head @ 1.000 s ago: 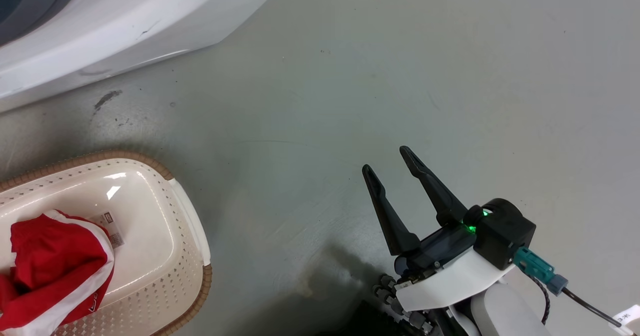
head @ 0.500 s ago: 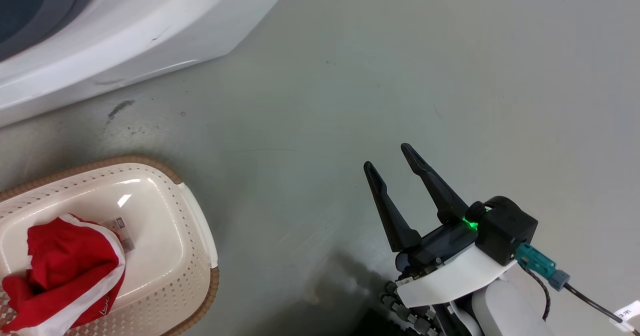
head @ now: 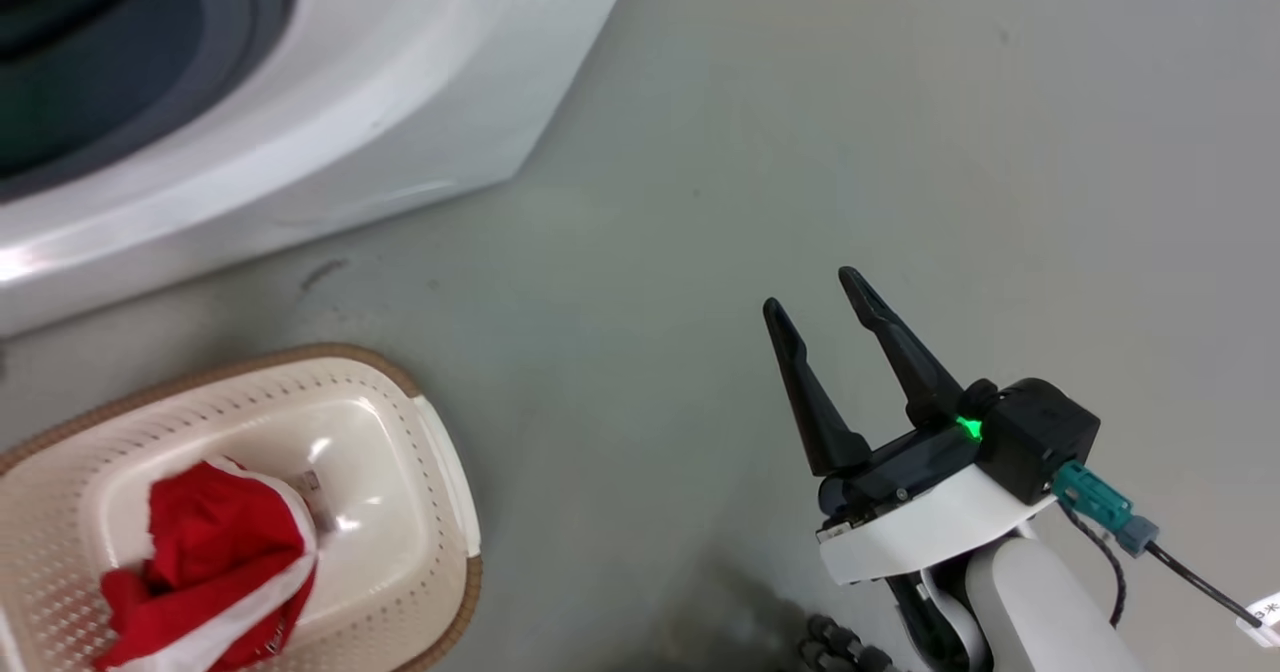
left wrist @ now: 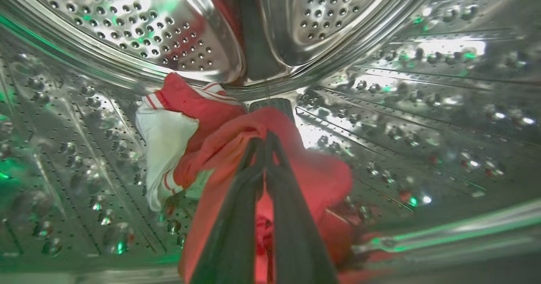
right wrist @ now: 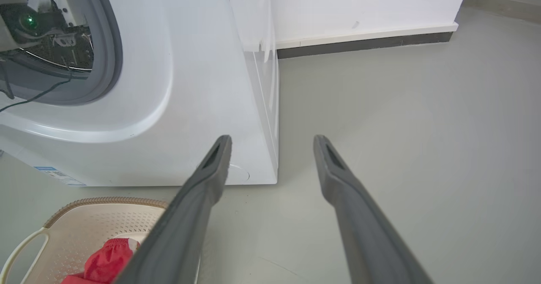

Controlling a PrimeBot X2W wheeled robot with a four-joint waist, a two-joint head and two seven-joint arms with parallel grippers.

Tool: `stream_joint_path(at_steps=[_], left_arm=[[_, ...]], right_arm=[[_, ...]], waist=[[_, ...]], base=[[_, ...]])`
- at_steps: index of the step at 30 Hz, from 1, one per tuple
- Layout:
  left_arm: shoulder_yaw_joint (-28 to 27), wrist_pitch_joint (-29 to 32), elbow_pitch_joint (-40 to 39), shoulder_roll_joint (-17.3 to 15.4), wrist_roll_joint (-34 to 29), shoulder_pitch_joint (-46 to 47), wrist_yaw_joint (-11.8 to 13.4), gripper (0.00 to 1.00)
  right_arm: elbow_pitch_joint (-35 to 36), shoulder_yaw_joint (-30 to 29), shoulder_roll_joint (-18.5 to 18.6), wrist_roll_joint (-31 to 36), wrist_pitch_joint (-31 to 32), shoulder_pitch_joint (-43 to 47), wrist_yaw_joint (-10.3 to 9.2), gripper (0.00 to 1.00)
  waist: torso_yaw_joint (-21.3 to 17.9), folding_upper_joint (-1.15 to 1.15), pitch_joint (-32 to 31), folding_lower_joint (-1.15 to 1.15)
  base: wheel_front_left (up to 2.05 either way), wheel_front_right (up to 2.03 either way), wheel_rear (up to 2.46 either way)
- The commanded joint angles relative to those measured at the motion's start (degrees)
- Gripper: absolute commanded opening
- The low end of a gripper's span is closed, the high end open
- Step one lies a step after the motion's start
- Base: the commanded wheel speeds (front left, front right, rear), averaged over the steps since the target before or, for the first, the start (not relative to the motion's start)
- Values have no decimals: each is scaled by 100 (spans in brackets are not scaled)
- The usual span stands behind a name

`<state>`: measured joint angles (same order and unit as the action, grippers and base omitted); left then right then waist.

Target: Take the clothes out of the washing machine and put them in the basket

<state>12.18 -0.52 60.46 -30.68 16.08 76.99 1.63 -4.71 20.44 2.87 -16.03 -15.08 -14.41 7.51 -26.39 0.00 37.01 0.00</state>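
With the right end effector (head: 810,288) spread idle, red clothes (left wrist: 211,148) are clamped in the left end effector (left wrist: 265,138) inside the washing machine (left wrist: 401,106), and could be dropped short of the basket (head: 447,472) if only a fold is held.

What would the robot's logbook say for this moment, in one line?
left gripper: shut on red fabric garment in steel drum | right gripper: open | cream perforated basket: another red garment
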Motion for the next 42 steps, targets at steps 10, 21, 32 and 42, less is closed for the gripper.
stream_joint_path(at_steps=[10, 21, 32, 42], left_arm=[[-146, -1207, 225, 535, 387, -1281, -214, 0], [-453, -1476, -797, 943, 639, -2556, -308, 0], [-827, -1480, -3247, 1256, 524, -4405, -92, 0], [-795, -1269, -5786, 1342, 398, -5595, 301, 0]], right_arm=[[-349, -385, 2, 307, -13, 307, -4, 100], [-453, -696, 2, 580, 165, 682, -4, 100], [-284, -923, 1, 724, 435, 1051, -4, 100], [-54, -1057, 1, 818, 650, 1405, -4, 100]], waist=[[521, 0, -1316, 0], [959, 0, -2334, 0], [1268, 0, -3082, 0], [1588, 0, -3490, 0]], base=[[0, 0, 0], [0, 0, 0], [0, 0, 0], [0, 0, 0]])
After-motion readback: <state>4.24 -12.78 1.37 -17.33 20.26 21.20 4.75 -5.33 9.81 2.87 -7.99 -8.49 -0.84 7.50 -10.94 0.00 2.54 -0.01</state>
